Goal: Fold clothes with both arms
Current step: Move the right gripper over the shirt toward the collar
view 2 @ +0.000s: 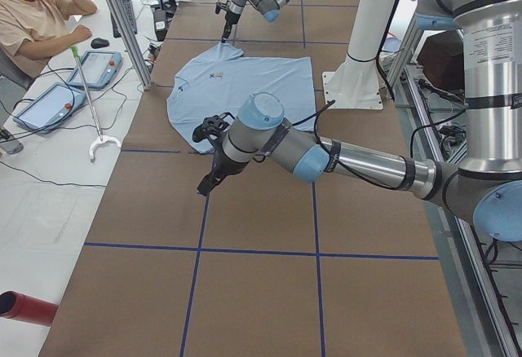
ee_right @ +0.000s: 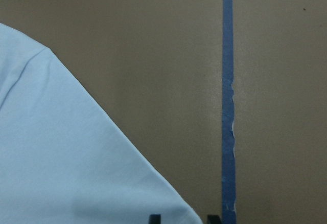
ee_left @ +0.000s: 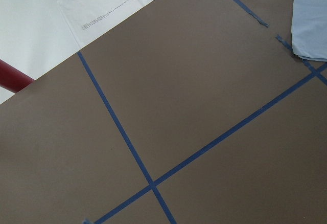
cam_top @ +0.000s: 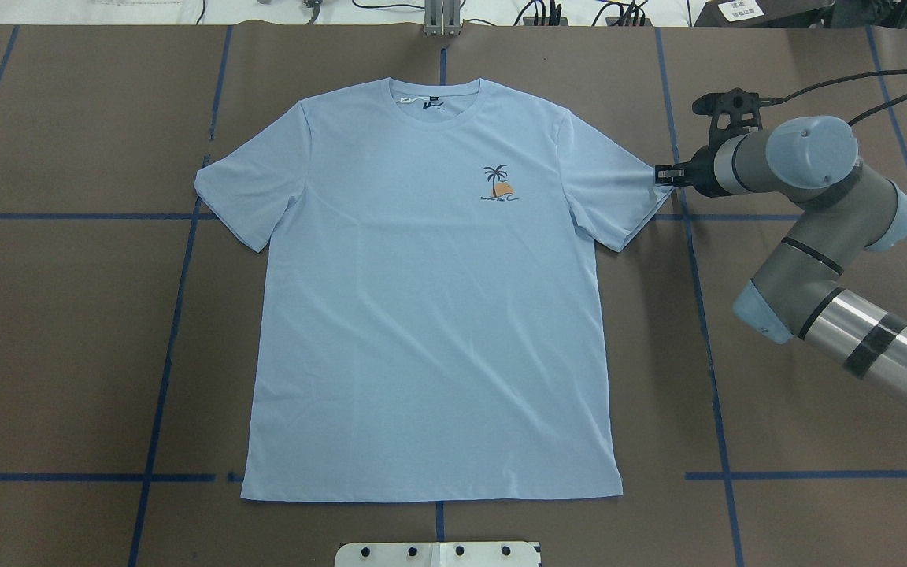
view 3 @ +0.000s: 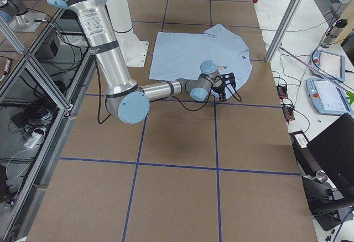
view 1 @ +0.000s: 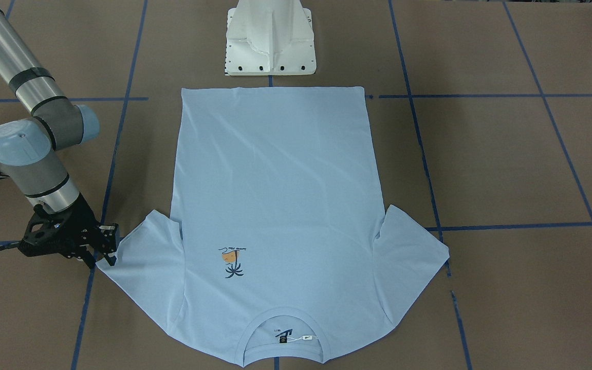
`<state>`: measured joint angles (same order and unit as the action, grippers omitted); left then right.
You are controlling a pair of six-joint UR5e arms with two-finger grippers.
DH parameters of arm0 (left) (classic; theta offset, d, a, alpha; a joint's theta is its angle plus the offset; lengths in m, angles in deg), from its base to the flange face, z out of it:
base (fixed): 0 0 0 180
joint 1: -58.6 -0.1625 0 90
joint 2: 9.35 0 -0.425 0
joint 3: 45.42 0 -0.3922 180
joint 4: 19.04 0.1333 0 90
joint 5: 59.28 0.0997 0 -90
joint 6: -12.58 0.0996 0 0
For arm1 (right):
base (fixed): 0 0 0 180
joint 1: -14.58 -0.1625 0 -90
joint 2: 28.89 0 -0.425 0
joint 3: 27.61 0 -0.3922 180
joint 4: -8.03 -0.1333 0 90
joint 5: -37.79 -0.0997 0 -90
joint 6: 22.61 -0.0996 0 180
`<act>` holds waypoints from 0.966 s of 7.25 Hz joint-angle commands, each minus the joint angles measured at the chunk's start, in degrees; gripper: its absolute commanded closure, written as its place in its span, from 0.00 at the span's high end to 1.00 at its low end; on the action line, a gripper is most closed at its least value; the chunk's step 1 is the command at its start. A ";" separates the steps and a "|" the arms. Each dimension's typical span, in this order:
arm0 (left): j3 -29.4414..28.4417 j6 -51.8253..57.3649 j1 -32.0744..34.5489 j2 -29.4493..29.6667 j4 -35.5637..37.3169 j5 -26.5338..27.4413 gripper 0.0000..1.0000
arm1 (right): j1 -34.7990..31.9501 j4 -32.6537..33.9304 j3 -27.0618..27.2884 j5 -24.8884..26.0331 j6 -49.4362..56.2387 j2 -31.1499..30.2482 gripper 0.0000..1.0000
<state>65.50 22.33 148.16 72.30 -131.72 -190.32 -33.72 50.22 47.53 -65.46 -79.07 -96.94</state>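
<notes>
Shirt: one light blue short-sleeved T-shirt (cam_top: pixel 422 315), spread flat and face up, both sleeves out, with only faint creases
Place: mid-bench (cam_top: pixel 68 354), on brown covering with blue tape lines (cam_top: pixel 162 346); hem toward the white pedestal (view 1: pixel 270 41), collar (cam_top: pixel 434 120) away from it
Counts: we count one shirt, one chest print (cam_top: pixel 497 183), two arms, two tools
Writing: the script under the palm print, the dark neck label (view 1: pixel 283 336) and the white tag (view 1: pixel 307 337) are too small for us to read
Right tool (cam_top: pixel 662 175): fingers parted, the sleeve corner (ee_right: pixel 186 214) lying between them, nothing clamped
Left tool (view 2: pixel 204 187): over bare bench near the other sleeve (cam_top: pixel 241 189); we cannot tell how far open it is
</notes>
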 commanded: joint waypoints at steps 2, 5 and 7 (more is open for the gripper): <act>0.00 0.00 0.00 0.00 -0.09 0.00 1.00 | 0.05 0.96 0.43 0.94 -0.41 0.64 0.00; 0.09 0.17 0.00 0.00 -0.09 0.00 1.00 | 2.14 13.33 5.51 4.97 -8.45 7.31 0.00; 0.09 0.09 0.09 0.00 -0.09 0.00 1.00 | 8.55 18.25 4.92 14.17 -14.27 13.88 0.00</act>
<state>65.58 22.43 148.18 72.30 -131.81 -190.32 -28.82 64.76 52.30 -56.83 -89.83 -87.13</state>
